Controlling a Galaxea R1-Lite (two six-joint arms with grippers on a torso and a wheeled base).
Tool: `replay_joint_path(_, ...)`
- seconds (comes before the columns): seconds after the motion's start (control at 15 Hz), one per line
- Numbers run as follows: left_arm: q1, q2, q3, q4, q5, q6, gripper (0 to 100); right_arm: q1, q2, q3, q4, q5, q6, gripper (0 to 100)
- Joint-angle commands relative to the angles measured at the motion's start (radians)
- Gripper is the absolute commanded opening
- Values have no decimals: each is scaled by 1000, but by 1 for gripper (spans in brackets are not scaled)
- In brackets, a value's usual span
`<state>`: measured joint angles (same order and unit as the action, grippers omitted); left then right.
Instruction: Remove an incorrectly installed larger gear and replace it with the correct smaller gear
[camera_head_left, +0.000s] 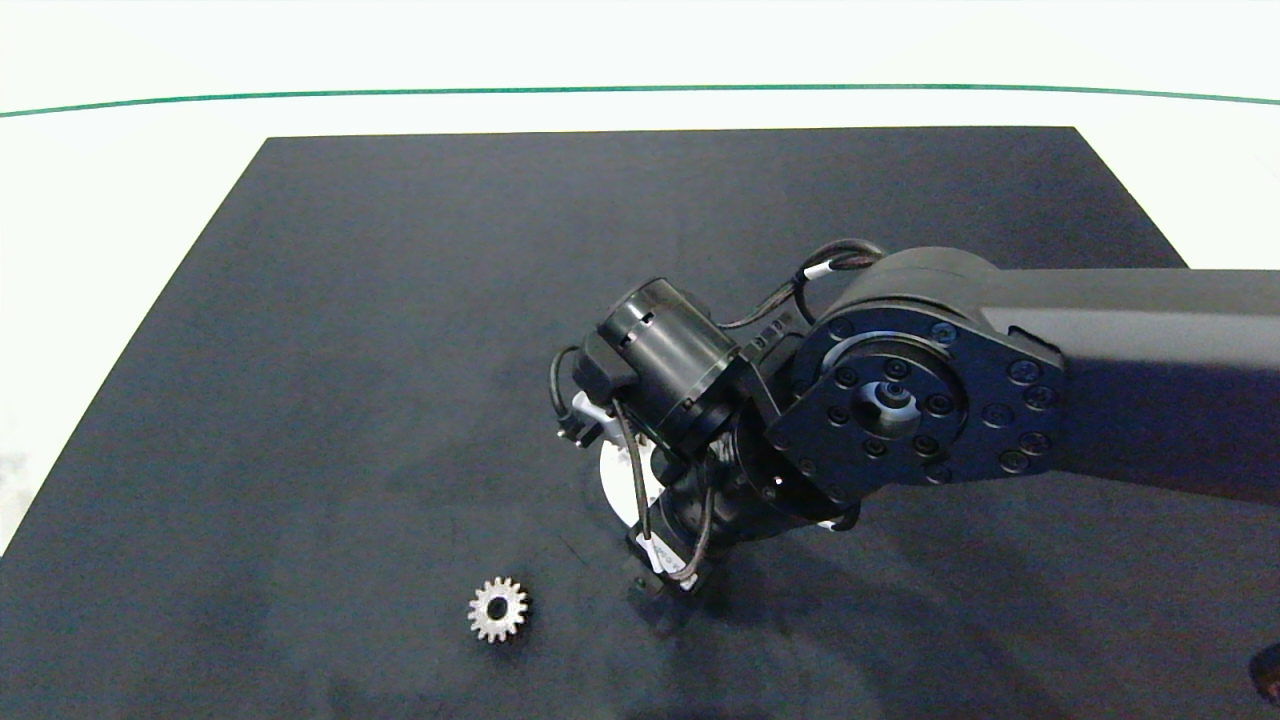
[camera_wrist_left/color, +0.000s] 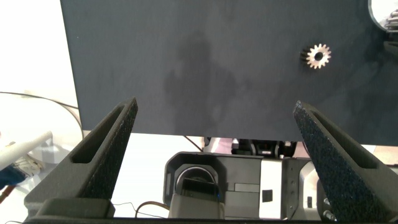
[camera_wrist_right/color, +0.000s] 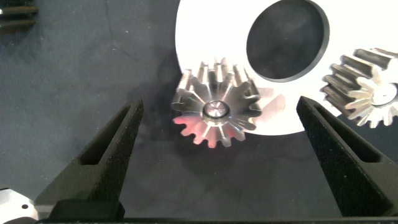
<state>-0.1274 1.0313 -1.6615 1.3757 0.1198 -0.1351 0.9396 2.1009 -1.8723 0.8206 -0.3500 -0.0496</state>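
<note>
The larger gear, shiny with long pointed teeth, sits on a pin at the edge of a white plate. My right gripper hovers over it, open, one finger on each side and both apart from the teeth. In the head view my right arm hides this gear, and only a sliver of the white plate shows. The smaller gear lies flat on the black mat, nearer the front edge and left of the arm. It also shows far ahead of my open, empty left gripper as the smaller gear.
A second toothed gear stands on the plate beside a large round hole. Part of another gear peeks in at the picture's corner. The black mat lies on a white table, and its far left corner is bare.
</note>
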Motion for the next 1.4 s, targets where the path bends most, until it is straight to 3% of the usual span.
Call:
replay_joint_path(0.07, 0, -4, 6, 6, 1, 2, 100, 13, 5, 12, 5, -4, -4, 100)
replay_joint_path(0.2, 0, -4, 6, 6, 1, 2, 100, 15, 7, 12, 3, -21, -6, 97)
replay_joint_path(0.53, 0, -10, 6, 6, 1, 5, 100, 15, 21, 10, -43, -21, -6, 87)
replay_joint_path(1.4, 0, -30, 6, 5, 1, 11, 100, 5, 38, 15, -49, -21, -4, 61)
